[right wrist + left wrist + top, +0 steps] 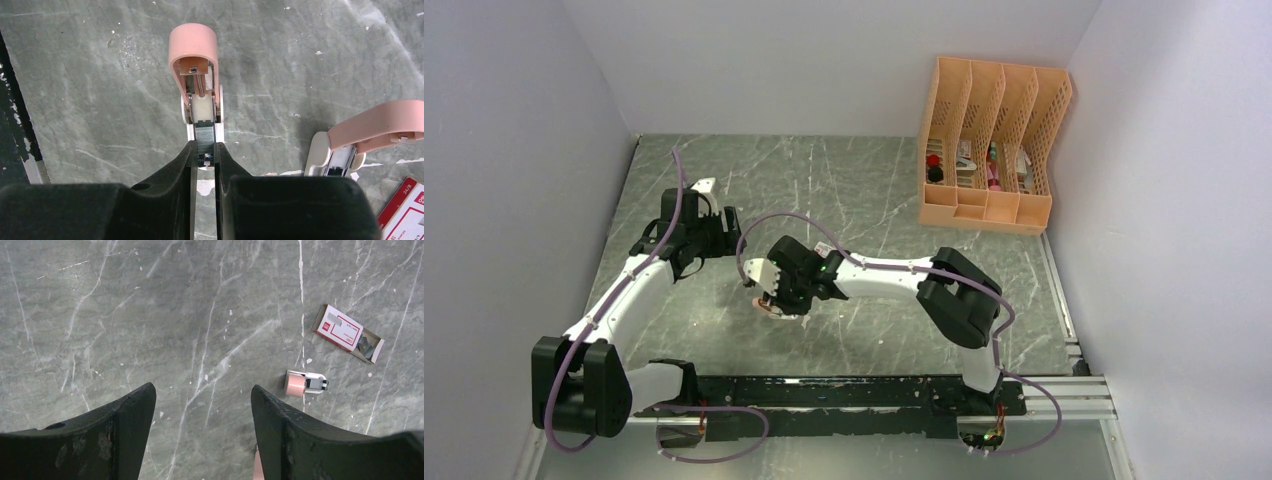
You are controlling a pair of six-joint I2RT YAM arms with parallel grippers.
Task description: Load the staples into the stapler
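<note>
In the right wrist view a salmon-pink stapler lies open on the table, lid swung up and away from me, white magazine channel exposed. A silvery strip of staples sits in that channel, and my right gripper is shut on the strip's near end. From above, the right gripper hangs low over the stapler. My left gripper stands open above bare table, nothing between its fingers. The red-and-white staple box lies to its upper right, grey tray partly pulled out.
A second pink stapler lies open just right of my right gripper, with a corner of the staple box below it. The left wrist view shows a small pink stapler near the box. An orange file organizer stands at the back right.
</note>
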